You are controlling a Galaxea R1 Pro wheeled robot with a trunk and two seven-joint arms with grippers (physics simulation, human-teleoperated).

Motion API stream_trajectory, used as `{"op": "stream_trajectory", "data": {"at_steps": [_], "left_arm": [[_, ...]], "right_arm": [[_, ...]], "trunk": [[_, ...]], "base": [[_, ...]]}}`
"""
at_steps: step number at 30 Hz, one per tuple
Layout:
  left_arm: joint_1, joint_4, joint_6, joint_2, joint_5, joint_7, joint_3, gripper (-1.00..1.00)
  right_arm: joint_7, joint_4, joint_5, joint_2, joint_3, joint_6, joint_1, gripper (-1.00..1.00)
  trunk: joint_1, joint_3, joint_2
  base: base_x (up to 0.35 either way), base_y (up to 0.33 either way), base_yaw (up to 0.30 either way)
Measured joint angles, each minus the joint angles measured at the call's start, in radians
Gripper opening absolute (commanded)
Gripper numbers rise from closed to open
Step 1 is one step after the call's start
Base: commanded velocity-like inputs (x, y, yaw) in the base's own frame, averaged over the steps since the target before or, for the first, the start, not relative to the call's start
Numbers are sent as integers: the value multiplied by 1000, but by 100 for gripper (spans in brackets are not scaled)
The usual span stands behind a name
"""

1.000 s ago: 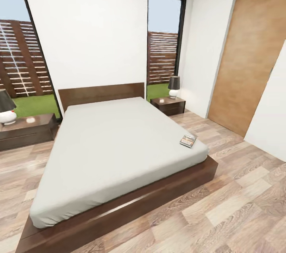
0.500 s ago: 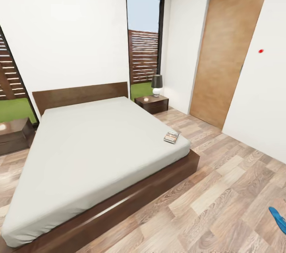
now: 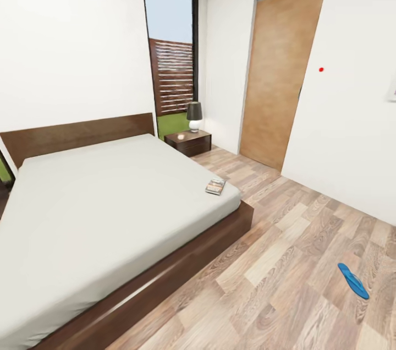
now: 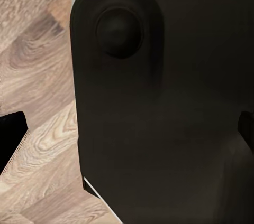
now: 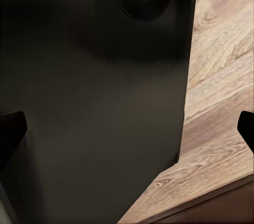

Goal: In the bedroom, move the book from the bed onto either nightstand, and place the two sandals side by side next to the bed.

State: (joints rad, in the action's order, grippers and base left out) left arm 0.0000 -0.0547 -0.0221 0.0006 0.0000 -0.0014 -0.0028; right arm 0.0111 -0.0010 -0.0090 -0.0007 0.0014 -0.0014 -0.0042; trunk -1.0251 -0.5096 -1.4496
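- Currently head view, left to right: large low bed with dark brown wooden frame and pale grey mattress [image 3: 110, 212] takes the left half of the frame, headboard against the white wall at upper left.
- Small thin paperback book with a mostly light cover [image 3: 215, 186] lies flat near the mattress's right-hand foot corner, centre of frame, close to the edge. Long axis runs roughly toward the headboard wall, slightly skewed.
- Small square dark brown wooden nightstand [image 3: 188, 142] sits above centre, just beside the bed's head end, with a dark-shaded table lamp [image 3: 194, 115] on top. Lamp takes part of the top, so judge the free patch before setting the book down.
- Tall window is behind that and brown wooden sliding door [image 3: 278, 72] is right of it; open wood-plank floor [image 3: 286, 240] runs between bed and wall.
- One bright blue flip-flop sandal [image 3: 352, 280] is on the floor at lower right, well apart from the bed, long axis diagonal.
- Both wrist views look at dark robot body panels with floor beyond; finger spacing for either gripper: cannot tell.
- Judgement: robot is in approach, nothing within reach. Book lies ahead, sandal ahead-right, so right arm is likely nearer to the sandal. Path to the book's corner looks unobstructed.
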Motion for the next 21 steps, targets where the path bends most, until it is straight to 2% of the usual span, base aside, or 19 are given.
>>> {"op": "stream_trajectory", "data": {"at_steps": [21], "left_arm": [[0, 0, 0, 0, 0, 0, 0, 100]], "right_arm": [[0, 0, 0, 0, 0, 0, 0, 100]], "trunk": [[0, -10, 0]], "base": [[0, 0, -279]]}}
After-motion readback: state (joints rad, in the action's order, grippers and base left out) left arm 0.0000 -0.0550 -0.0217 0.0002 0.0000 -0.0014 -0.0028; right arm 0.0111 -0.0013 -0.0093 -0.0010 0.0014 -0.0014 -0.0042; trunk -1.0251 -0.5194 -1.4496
